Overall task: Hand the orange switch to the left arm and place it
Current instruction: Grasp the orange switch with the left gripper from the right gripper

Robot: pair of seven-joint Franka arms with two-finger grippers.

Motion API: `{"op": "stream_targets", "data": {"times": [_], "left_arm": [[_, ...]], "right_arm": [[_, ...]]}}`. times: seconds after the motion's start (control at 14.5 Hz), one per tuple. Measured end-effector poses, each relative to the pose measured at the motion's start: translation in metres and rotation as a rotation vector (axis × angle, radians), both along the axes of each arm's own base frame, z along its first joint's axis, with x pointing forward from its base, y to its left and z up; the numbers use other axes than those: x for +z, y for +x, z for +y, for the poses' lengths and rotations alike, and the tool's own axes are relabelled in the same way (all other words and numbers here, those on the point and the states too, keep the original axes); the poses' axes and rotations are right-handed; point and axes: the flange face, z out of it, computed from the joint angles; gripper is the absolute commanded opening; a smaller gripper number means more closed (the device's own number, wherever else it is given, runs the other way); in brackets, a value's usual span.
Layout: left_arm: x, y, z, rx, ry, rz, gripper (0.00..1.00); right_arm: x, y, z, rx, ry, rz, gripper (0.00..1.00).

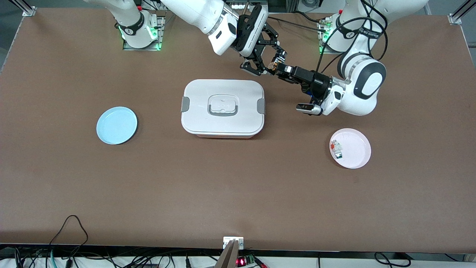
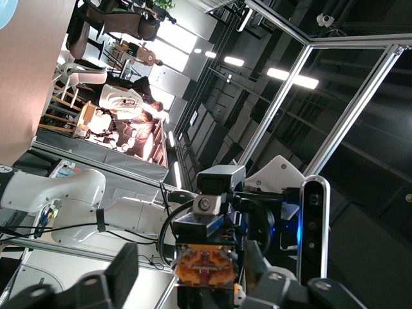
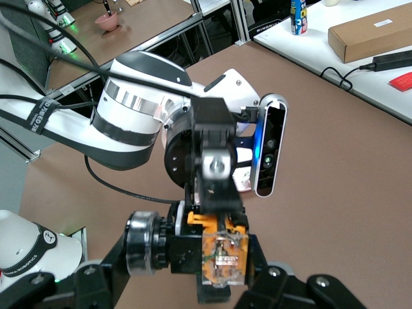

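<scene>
Even, bright overhead light fills the front view; the brown worktop (image 1: 238,186) is flat-lit, with only short soft shadows under the white box (image 1: 223,108) and both plates. Green indicator glow marks both arm bases. In the left wrist view, ceiling light strips glare at 12 o'clock, and the near fingers (image 2: 122,270) are blurred.

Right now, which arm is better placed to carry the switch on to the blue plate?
Right. Its gripper meets the left gripper at the switch, and its base stands toward the blue plate's end.

Brown table (image 1: 238,193); aluminium frame (image 2: 360,96); ceiling lights (image 2: 293,77).
</scene>
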Motion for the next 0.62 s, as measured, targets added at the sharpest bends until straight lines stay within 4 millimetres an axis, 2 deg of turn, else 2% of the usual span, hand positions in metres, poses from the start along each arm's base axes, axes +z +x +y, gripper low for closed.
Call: {"op": "stream_targets", "data": {"times": [0.07,0.21,0.41,0.48,0.55,0.62], "left_arm": [[0.0009,0.0008,0.0002,0.011,-0.010,-0.007,0.21],[0.0015,0.0019,0.0019,0.020,-0.017,-0.010,0.14],[0.0020,0.0019,0.0019,0.020,-0.019,-0.011,0.13],[0.0023,0.0020,0.0019,0.021,-0.020,-0.011,0.13],[0.0028,0.0021,0.0021,0.021,-0.021,-0.012,0.13],[0.0037,0.0021,0.0024,0.021,-0.022,-0.013,0.13]], "right_arm": [[-0.0017,-0.0001,-0.0003,0.000,-0.003,0.002,0.05],[-0.0027,0.0001,-0.0006,-0.001,-0.004,0.003,0.05],[-0.0018,0.0000,-0.0006,-0.001,-0.003,0.001,0.05],[-0.0015,0.0000,-0.0006,-0.001,-0.002,0.001,0.35],[-0.0009,0.0001,-0.0006,-0.001,-0.001,0.000,0.99],[0.0000,0.0001,-0.0003,-0.001,0.000,-0.001,1.00]]}}
